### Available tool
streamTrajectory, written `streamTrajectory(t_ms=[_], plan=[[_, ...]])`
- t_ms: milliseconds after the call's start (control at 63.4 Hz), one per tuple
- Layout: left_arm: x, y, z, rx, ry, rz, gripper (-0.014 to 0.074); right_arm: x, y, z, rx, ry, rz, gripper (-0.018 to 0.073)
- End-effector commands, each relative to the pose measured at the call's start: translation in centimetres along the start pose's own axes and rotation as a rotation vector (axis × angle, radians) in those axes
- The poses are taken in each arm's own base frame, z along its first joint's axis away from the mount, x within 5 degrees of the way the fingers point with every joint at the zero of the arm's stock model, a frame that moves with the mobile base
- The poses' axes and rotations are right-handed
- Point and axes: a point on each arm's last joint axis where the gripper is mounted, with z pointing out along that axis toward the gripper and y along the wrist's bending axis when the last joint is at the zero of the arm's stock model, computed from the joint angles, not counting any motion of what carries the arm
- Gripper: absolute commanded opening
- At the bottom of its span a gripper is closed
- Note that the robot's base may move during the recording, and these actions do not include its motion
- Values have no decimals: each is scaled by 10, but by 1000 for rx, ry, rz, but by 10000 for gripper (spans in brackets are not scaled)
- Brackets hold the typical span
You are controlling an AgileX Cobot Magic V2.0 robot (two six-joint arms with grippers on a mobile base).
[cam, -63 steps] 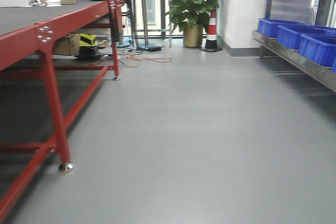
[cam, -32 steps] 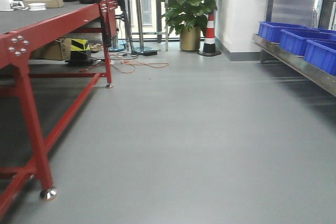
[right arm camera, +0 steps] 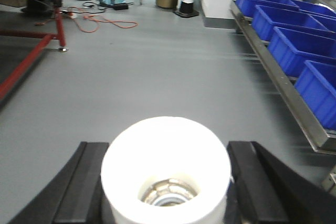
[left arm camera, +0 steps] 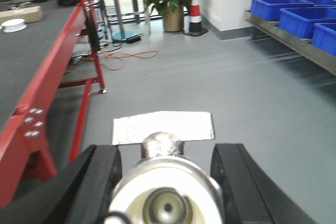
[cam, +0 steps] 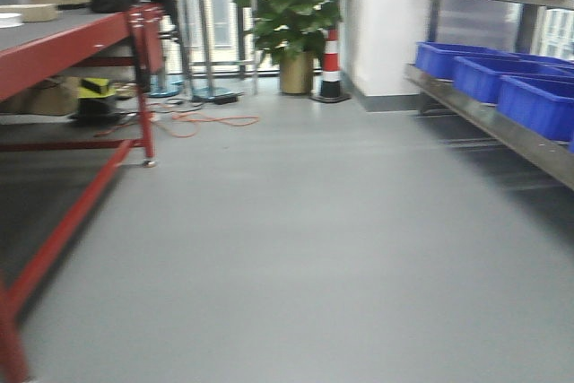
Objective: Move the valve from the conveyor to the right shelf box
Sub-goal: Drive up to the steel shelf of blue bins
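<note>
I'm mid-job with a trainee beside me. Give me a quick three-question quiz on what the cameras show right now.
1. True or false: the left gripper is shut on a white valve, and the right gripper on a second valve.
2. Multiple choice: in the front view, the blue boxes sit on a shelf at the: A) left, B) right, C) far wall.
3. Fill in: beside the potted plant stands a red-and-white ____.

Key: 1 true; 2 B; 3 cone.
</note>
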Motion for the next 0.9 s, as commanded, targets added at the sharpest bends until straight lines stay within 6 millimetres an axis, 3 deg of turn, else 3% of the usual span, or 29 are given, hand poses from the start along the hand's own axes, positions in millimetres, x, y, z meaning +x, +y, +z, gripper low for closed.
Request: streamTrajectory(t_ms=[0, 883], plan=[[-7, 0, -3, -5, -65, -12, -111, -11, -1, -5, 14, -105, -8, -153], [-7, 0, -3, -5, -65, -12, -111, -11, -1, -5, 14, -105, -8, -153]])
